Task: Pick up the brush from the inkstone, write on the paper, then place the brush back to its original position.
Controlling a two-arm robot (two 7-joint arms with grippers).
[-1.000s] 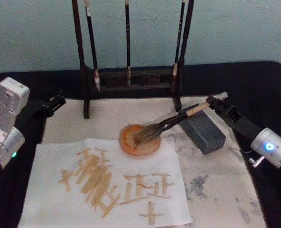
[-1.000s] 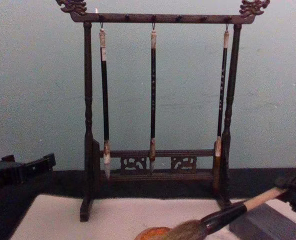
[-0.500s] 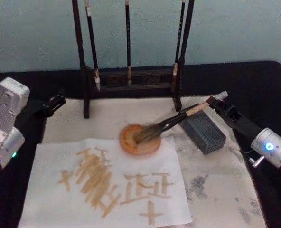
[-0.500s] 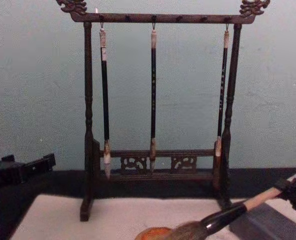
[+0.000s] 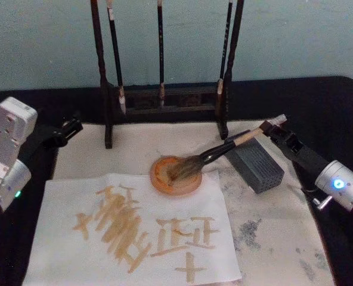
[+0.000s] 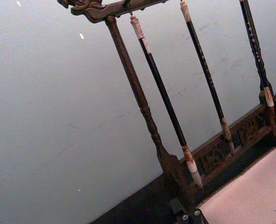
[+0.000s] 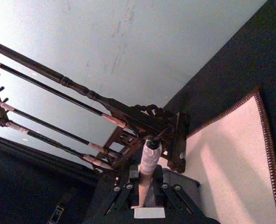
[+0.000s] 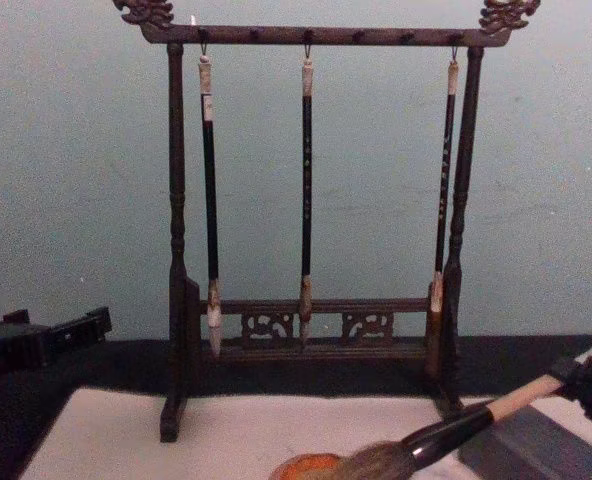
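Observation:
The brush [image 5: 224, 150] lies slanted, its bushy grey-brown head resting in a round orange dish [image 5: 164, 183]. Its tan handle passes over the dark grey inkstone block [image 5: 258, 167]. My right gripper [image 5: 271, 128] is shut on the handle's far end, just beyond the block. The chest view shows the brush [image 8: 456, 428] low at the right, running to that gripper [image 8: 588, 378]. The right wrist view has the handle [image 7: 149, 161] clamped between the fingers [image 7: 127, 186]. The paper [image 5: 63, 238] lies in front, covered with tan strokes. My left gripper [image 5: 68, 128] rests open at the mat's left edge.
A dark wooden brush stand [image 5: 164, 98] with three thin hanging brushes [image 8: 306, 180] stands at the back, close behind the dish. A cream felt mat [image 5: 272, 238] with grey stains covers the black table under the paper. The mat's right half holds the dark grey block.
The brush head has stayed in the orange dish and its handle has kept its slant. The left arm has not moved.

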